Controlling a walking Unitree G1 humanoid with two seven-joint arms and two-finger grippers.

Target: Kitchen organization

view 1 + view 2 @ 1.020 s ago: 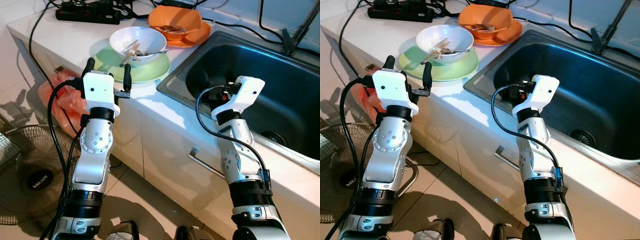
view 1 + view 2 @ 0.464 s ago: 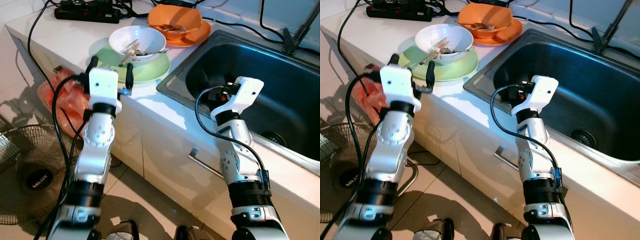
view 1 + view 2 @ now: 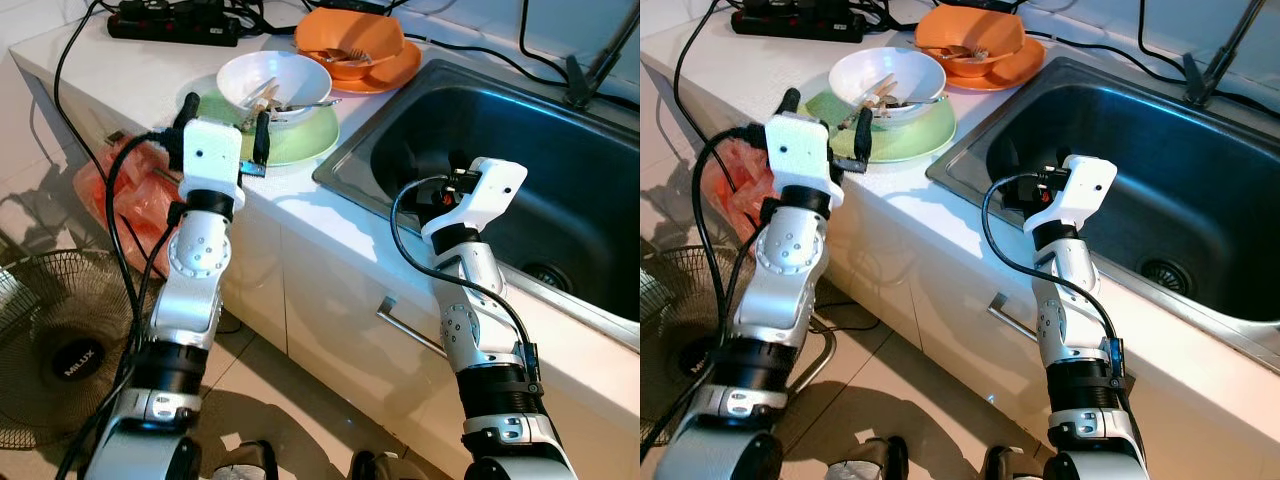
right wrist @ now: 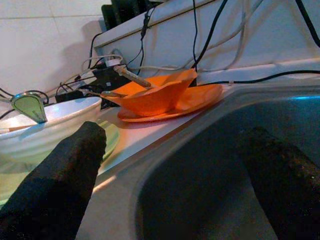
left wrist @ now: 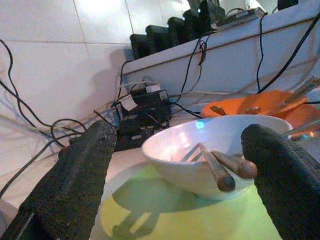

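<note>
With its black fingers spread at the near rim of the pale green plate [image 3: 290, 140], the left gripper [image 3: 222, 122] risks tipping the white bowl [image 3: 275, 85] of loose utensils stacked there, while the right gripper [image 4: 175, 175] hangs spread over the steel sink [image 3: 560, 190].

The counter [image 3: 150, 75] runs from the upper left of the frame to the lower right. On it, at upper centre, a plate [image 3: 290, 140] carries a bowl [image 3: 275, 85] with utensils [image 3: 262, 100] inside. Behind it, another plate [image 3: 385, 75] carries another bowl [image 3: 350, 40]. A power strip [image 3: 175, 25] lies at the upper left edge. The sink [image 3: 520, 190] is set into the counter at the right. The left gripper [image 3: 222, 125] is over the near rim of the first plate, the right gripper [image 3: 445, 190] above the sink. Below the counter, a bag [image 3: 120, 195] is at left, and a fan [image 3: 55, 340] stands on the floor [image 3: 290, 420] at lower left.
</note>
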